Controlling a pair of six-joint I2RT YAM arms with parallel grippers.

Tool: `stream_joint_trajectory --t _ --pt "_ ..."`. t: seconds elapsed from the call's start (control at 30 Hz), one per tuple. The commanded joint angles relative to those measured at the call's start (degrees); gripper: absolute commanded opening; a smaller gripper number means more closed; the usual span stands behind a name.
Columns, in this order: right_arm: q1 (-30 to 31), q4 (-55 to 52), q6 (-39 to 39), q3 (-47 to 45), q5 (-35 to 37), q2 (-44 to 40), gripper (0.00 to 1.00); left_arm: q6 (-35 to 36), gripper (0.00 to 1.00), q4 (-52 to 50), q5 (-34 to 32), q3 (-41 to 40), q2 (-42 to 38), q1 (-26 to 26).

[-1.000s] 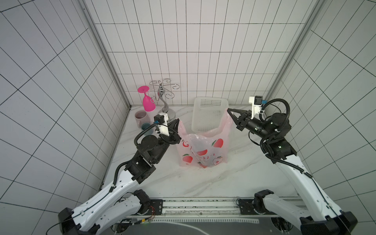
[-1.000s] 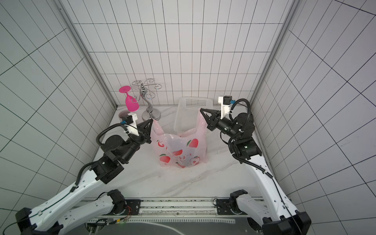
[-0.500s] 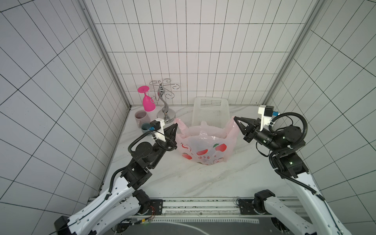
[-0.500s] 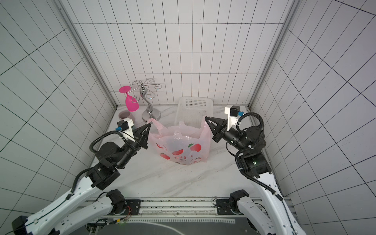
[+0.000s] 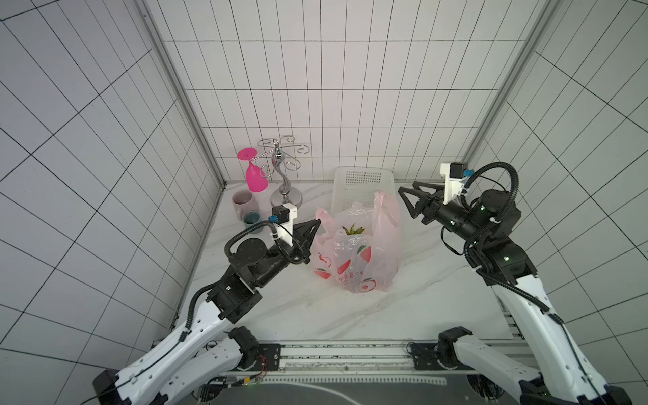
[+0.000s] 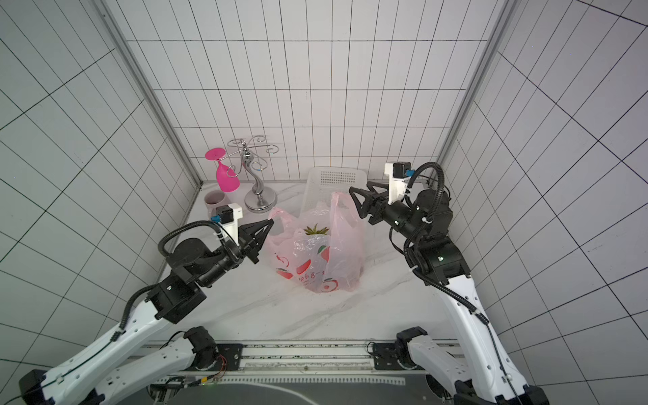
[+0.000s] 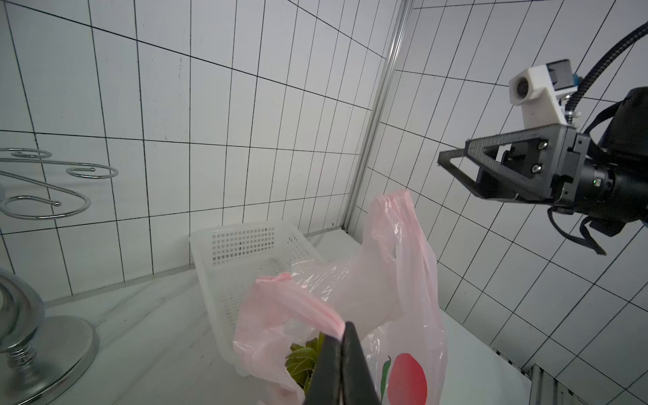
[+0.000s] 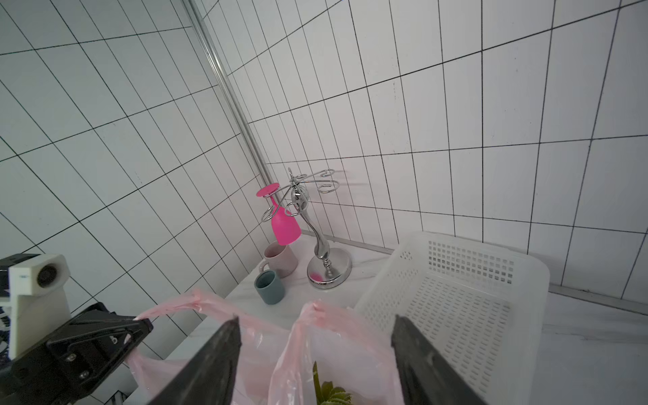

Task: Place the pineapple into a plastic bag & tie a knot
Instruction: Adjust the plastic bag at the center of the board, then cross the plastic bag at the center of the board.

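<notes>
Letting go is the big change: the right gripper (image 5: 406, 186) was pinching one bag handle a moment ago, and now its two black fingers are spread wide and hold nothing. That free handle (image 5: 384, 205) stands up by itself, close under the right gripper's tips but not touching them. The left gripper (image 5: 318, 222) has its fingers pressed together on the other handle (image 5: 324, 218). The plastic bag (image 5: 357, 259) hangs from that pinch and sits on the white marble table (image 5: 308, 315), between the two grippers. The pineapple (image 5: 353, 230) is inside the bag, just past the left gripper's tips; only its spiky green top shows. Both top views show the whole bag with its red fruit pictures. The left wrist view shows the pinch up close: the pink handle is squashed into a thin folded strip between the shut fingers (image 7: 329, 368). The right wrist view shows how far apart the right fingers (image 8: 210, 361) are. The bag is thin, pale pink, see-through and crinkly. Just ahead of the right gripper, behind the bag, is a white plastic basket (image 5: 364, 174) full of small holes. Farther off, past the left gripper by the wall, stand a pink mug (image 5: 242, 203), a small blue-green cup (image 5: 251, 219), a shiny metal rack (image 5: 285, 186) with curly arms, and a bright pink glass (image 5: 255, 177) hanging upside down.
</notes>
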Motion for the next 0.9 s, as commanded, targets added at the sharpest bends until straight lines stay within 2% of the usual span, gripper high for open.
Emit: stream_joint_trajectory --t 0.0,0.07,0.13,0.2,0.33,0.47,0.63,0.73,0.87 --pt "0.32 -0.15 3.97 7.85 -7.78 1.87 0.62 0.10 0.00 -1.11 2.46 1.76 0.40 -0.29" --pt "3.05 2.55 7.81 6.48 -13.60 3.79 0.58 -0.22 0.00 -0.72 2.88 1.07 1.23 -0.30" --pt "7.79 2.28 6.04 5.88 -13.65 5.15 0.57 -0.69 0.00 -0.17 3.16 0.41 1.72 -0.27" --pt "12.74 -1.39 0.62 6.19 -8.89 6.18 0.59 -0.98 0.00 0.31 3.33 -0.10 1.96 -0.34" --pt "17.21 -4.64 -6.62 4.77 -4.60 9.01 0.62 -1.12 0.00 0.58 3.17 -0.51 2.01 -0.29" --pt "22.44 -3.79 -13.30 2.34 6.12 11.77 0.63 -1.03 0.00 0.58 3.41 -0.91 2.09 -0.28" --pt "25.37 0.01 -16.81 0.99 9.29 15.26 0.61 -1.21 0.00 0.14 3.85 -1.27 1.76 -0.30" --pt "25.68 1.39 -16.87 1.49 9.87 16.70 0.63 -0.48 0.00 -1.11 3.79 -1.24 1.41 -0.28" --pt "25.60 2.84 -11.92 5.54 4.56 18.73 0.70 0.78 0.00 -1.73 2.43 -2.58 0.85 -0.27"
